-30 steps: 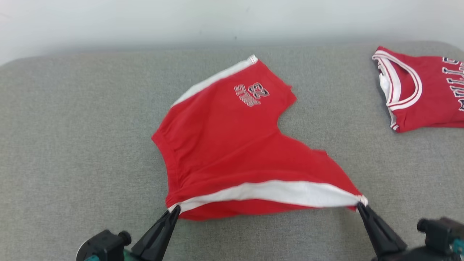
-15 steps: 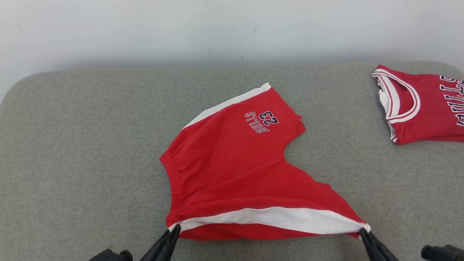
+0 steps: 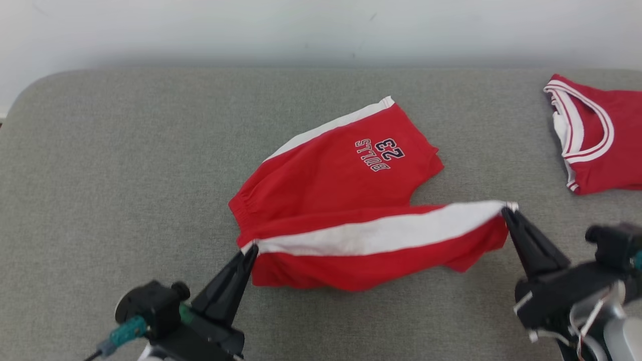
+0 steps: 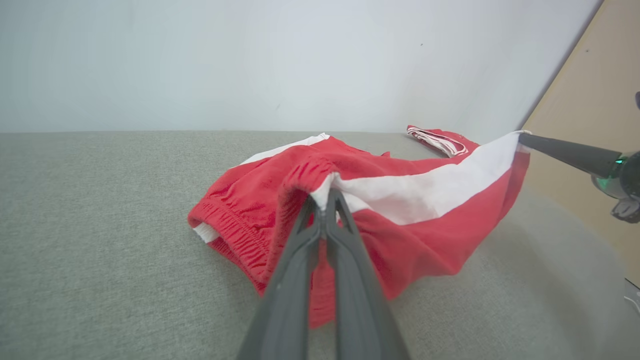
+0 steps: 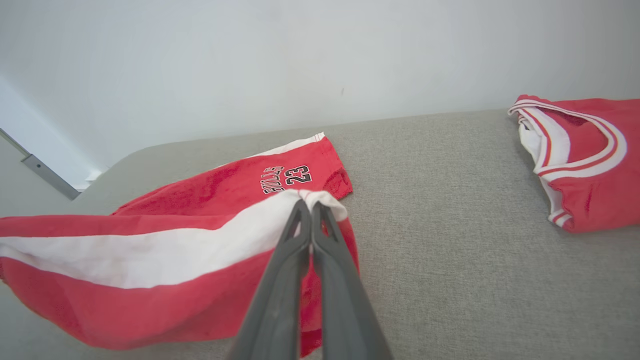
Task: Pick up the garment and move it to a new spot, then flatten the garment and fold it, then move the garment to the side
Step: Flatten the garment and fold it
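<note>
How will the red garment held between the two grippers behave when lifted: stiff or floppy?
Probably floppy: the red garment sags below the white stripe stretched between the left gripper and right gripper. Likely light, since two fingertip pinches hold its edge up. It may bunch; its waistband is gathered.

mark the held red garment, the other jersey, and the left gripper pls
held red garment (image 3: pixel 321 185), head view, red panel below lettering
other jersey (image 3: pixel 624 160), head view, red front
left gripper (image 3: pixel 252 248), head view, tip of shut jaws

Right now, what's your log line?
step: folding | left gripper: shut on red shorts | right gripper: shut on red shorts | near edge: lifted
</note>
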Motion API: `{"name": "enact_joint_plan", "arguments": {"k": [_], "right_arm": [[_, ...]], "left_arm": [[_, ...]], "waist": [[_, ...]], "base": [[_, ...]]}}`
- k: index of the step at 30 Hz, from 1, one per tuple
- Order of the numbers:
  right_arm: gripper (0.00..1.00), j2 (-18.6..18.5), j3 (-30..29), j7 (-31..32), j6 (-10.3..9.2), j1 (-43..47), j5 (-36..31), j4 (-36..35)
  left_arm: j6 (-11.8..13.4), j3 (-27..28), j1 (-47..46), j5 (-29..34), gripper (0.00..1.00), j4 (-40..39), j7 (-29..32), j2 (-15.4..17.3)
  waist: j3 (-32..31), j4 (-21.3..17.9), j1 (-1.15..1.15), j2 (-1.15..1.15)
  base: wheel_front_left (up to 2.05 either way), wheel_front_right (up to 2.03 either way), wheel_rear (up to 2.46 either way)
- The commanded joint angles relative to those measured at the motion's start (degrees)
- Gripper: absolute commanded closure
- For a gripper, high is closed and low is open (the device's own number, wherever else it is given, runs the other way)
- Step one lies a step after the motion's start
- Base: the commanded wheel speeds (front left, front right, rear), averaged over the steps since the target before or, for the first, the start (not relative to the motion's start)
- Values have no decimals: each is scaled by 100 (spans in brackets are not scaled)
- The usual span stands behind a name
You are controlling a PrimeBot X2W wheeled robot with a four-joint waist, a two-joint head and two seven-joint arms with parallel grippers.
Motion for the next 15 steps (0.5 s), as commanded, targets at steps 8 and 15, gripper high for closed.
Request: {"name": "enact_joint_plan", "arguments": {"k": [8,15], "right_arm": [[100,-121,380,18,-16,-1705,-108,1017],[100,-151,710,14,-16,-3277,-179,2339]], "left_arm": [[-121,5,-990,-137,100,586,39,-233],[-163,-105,-1870,-165,100,1268,19,-479]], "waist": [[519,342,-1,0],[962,652,-1,0]], "base": [[0,0,0],[0,0,0]]}}
